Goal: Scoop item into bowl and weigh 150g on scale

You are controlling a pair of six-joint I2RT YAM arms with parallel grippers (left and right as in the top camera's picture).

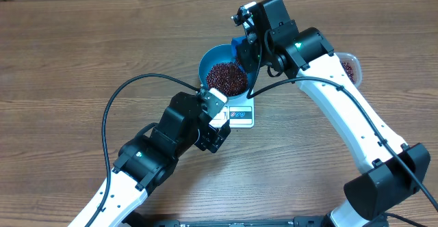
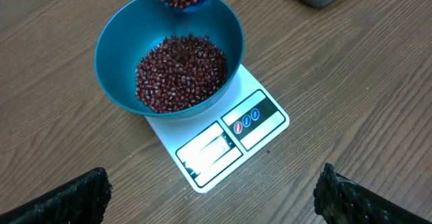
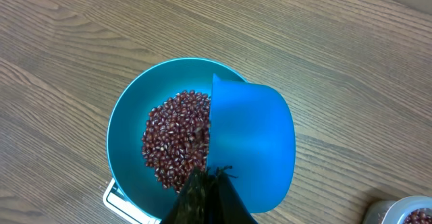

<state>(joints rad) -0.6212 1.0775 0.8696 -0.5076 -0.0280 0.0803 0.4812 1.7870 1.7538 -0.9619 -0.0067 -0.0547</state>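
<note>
A wooden tabletop (image 1: 82, 42) is shown from above, with two white-and-black robot arms reaching in from its near edge. Around the middle of the tabletop a flat white scale (image 2: 233, 136) is set, and a deep blue bowl (image 2: 116, 48) is stood on its rear half. A loose heap of dark red beans (image 2: 179, 75) is spread across the bowl's bottom. A small blue scoop (image 3: 253, 143) is held tilted over the bowl's far rim, with beans showing at its mouth. Its handle is clamped by the closed right gripper (image 3: 204, 196). The left gripper (image 1: 217, 109) is spread wide and empty just on the near side of the scale, touching nothing.

The task is judged partly done: beans are already in the bowl and more appear to be tipped in. Matching the target weight is left. The scale's display is washed out by glare, so no reading can be made out. A clear tub (image 1: 349, 66) of beans toward the right edge is half hidden by the right arm. The scoop's handle is covered by the fingers.
</note>
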